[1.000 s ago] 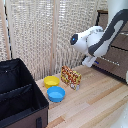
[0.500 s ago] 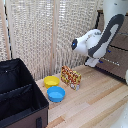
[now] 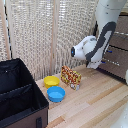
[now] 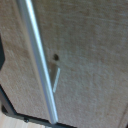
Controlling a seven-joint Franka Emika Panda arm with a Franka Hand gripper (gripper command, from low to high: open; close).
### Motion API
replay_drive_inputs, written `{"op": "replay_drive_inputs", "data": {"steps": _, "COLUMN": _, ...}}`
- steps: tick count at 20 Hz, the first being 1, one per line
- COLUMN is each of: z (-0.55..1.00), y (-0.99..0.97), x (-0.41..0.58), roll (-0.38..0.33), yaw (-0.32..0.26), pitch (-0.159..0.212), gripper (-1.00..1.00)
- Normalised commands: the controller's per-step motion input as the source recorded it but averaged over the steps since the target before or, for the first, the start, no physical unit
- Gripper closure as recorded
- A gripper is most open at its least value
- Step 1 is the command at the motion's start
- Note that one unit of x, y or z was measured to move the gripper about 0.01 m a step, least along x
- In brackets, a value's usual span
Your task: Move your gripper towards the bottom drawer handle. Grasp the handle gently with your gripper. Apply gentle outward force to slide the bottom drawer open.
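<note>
In the exterior view the bulky white arm reaches down in front of the dark brown drawers at that view's right. The gripper shows only as a white block low on the arm, close to the bottom drawer; its fingers are hidden. In the wrist view a silver bar handle runs diagonally, very close, across a brown drawer front. No fingers show there. A second, thinner silver bar lies on the front below a small dark spot.
A black fabric bin stands at the exterior view's left. A yellow bowl, a blue bowl and a colourful box sit on the wooden table top. A reed screen stands behind.
The arm's end has shifted slightly lower and closer to the drawers. The bowls, box and bin have not moved.
</note>
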Motion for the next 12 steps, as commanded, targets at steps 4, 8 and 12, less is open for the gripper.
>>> {"op": "replay_drive_inputs", "data": {"steps": 4, "z": -0.08, "y": -0.44, "x": 0.024, "roll": 0.033, "yaw": 0.163, "pitch": 0.016, "gripper": 1.00}}
{"op": "replay_drive_inputs", "data": {"steps": 8, "z": 0.00, "y": -0.26, "x": 0.000, "roll": 0.025, "yaw": 0.205, "pitch": 0.025, "gripper": 1.00}}
{"op": "replay_drive_inputs", "data": {"steps": 12, "z": 0.00, "y": -0.05, "x": 0.000, "roll": 0.003, "yaw": 0.001, "pitch": 0.000, "gripper": 1.00}}
